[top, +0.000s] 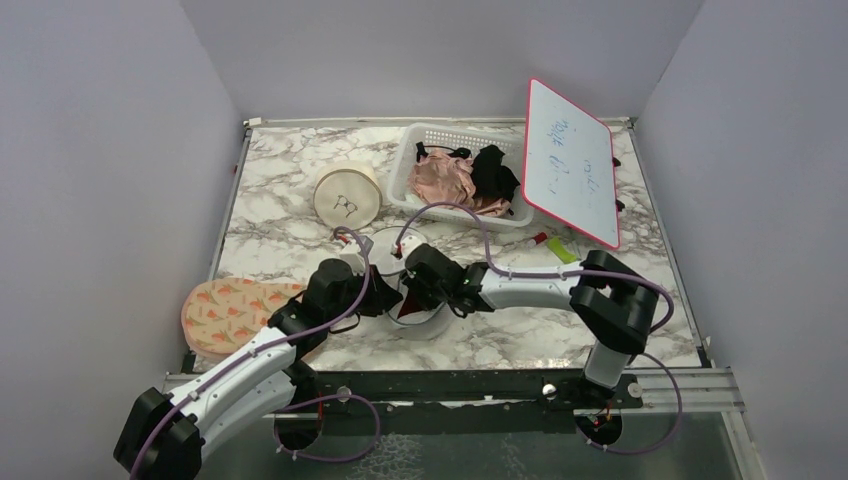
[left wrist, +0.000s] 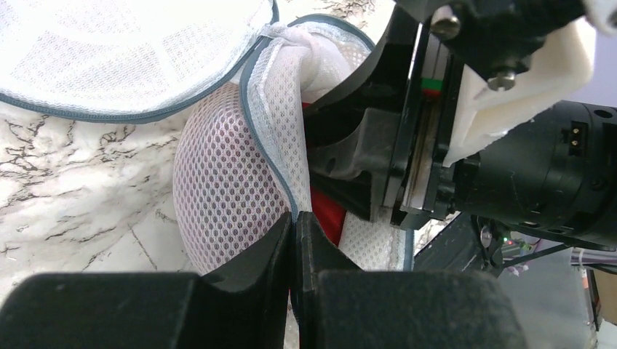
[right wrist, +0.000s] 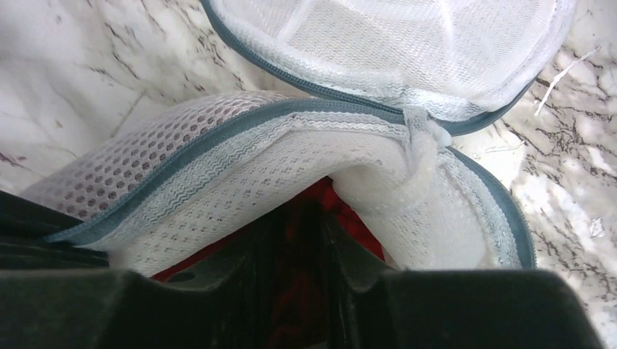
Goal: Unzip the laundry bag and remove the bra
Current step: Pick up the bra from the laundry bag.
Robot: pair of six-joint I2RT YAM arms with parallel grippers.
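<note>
Laundry bag (top: 405, 280) sits centre of the top view on the marble table (top: 280, 230), wedged between both grippers. Zip is undone: lid flap (right wrist: 393, 43) is folded back toward the top of the frame and hangs on at one short joint, grey-blue zip tape running round both edges

Left gripper (left wrist: 295, 225): jaws closed tight, pinching the bag's zip rim at the bottom centre of the left wrist view, with the mesh wall bulging out to the left of the fingers

Right gripper (right wrist: 298, 233): reaching into the bag mouth from under the raised rim, lower centre of the right wrist view. Fingers stand close together with red fabric between and around them; can't tell whether they're clamped on it or just around it

Red bra (right wrist: 348, 217) is inside the bag, with only a patch showing at the opening

Rest of the top view:
- cream round case (top: 347, 195) above left of the bag
- white basket (top: 420, 135) of clothes at top centre
- whiteboard (top: 570, 175) propped at upper right
- peach pouch (top: 235, 312) at lower left
</note>
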